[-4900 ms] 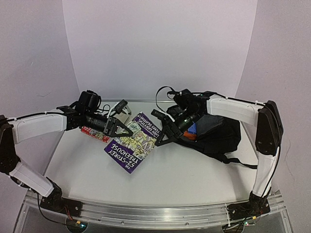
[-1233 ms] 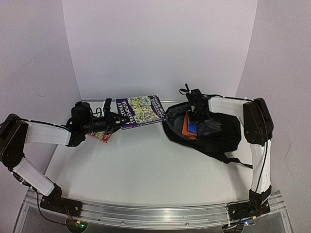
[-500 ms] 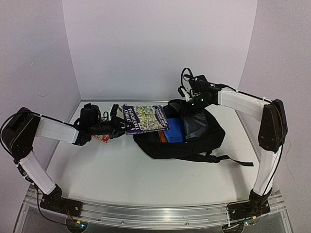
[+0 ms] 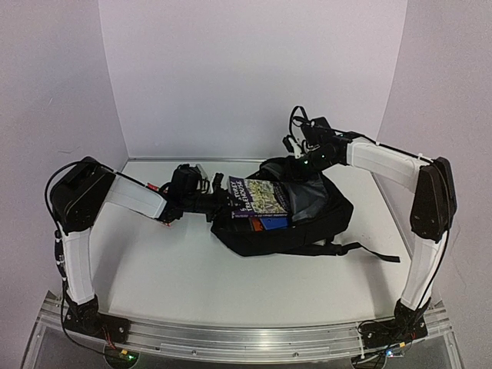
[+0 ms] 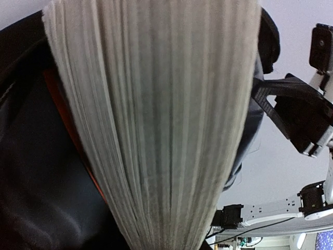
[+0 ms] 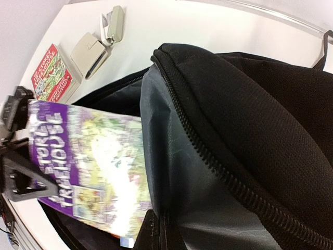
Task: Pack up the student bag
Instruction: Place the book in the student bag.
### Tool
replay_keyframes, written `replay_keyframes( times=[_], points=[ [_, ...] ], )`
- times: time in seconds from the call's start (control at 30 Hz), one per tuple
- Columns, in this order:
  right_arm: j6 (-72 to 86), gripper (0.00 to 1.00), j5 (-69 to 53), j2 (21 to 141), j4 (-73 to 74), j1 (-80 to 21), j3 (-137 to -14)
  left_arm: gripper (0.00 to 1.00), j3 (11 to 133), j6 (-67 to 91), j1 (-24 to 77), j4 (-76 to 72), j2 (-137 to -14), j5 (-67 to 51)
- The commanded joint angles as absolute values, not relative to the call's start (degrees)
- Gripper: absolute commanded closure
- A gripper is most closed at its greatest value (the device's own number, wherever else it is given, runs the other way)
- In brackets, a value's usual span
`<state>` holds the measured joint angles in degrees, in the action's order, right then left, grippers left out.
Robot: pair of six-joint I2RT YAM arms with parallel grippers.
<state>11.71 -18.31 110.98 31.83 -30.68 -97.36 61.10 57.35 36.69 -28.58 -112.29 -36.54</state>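
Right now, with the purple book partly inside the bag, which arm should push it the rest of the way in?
Left. The left gripper holds the purple book by its outer end, aimed into the student bag. The right gripper is pinching the bag's rim, holding the mouth open.

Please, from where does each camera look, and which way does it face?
Top external: above and behind the robot, facing the table; left arm and right arm show.
Left wrist: on the left gripper, facing page edges of the purple book; own fingers hidden.
Right wrist: on the right gripper, looking down into the student bag; the left gripper shows.
Shared: both wrist views show book and bag.
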Motion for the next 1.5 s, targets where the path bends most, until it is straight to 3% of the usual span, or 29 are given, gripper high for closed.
replay_keyframes(
  times=[0.0, 0.3, 0.5, 0.67, 0.9, 0.97, 1.13, 1.27, 1.4, 1.47],
  points=[
    [14.67, 1.00, -21.40, 109.31, 26.79, -31.81, -98.78, 1.00, 70.72, 61.85, 39.69, -33.30, -117.24, -33.09],
    [17.49, 1.00, -23.02, 110.65, 25.66, -33.93, -100.07, 0.87, 84.71, 70.47, 43.08, -38.15, -128.87, -31.59],
    [17.00, 1.00, -21.07, 109.84, 25.57, -33.75, -100.01, 0.55, 85.92, 65.98, 44.03, -28.58, -127.73, -27.77],
    [16.75, 1.00, -21.11, 109.59, 25.49, -32.63, -98.61, 0.42, 80.45, 61.39, 44.03, -19.57, -121.15, -22.15],
    [16.09, 1.00, -21.70, 109.10, 25.49, -32.02, -97.87, 0.44, 78.21, 60.03, 44.03, -15.13, -120.31, -18.83],
    [16.00, 1.00, -22.20, 109.06, 25.42, -32.00, -97.64, 0.49, 79.59, 59.73, 44.04, -15.38, -121.58, -19.52],
    [16.26, 1.00, -22.84, 109.16, 25.32, -31.99, -97.12, 0.74, 86.33, 59.00, 44.08, -16.02, -126.95, -23.40],
    [16.26, 1.00, -22.23, 109.38, 25.31, -31.11, -96.98, 0.88, 93.74, 57.60, 44.66, -14.21, -131.54, -26.41],
    [16.12, 1.00, -22.00, 110.12, 25.27, -28.97, -97.08, 0.89, 99.76, 53.60, 45.67, -10.65, -133.36, -28.47],
    [15.30, 1.00, -21.32, 110.50, 25.31, -27.64, -96.96, 0.74, 98.02, 51.89, 45.62, -10.56, -131.43, -28.16]
  ],
)
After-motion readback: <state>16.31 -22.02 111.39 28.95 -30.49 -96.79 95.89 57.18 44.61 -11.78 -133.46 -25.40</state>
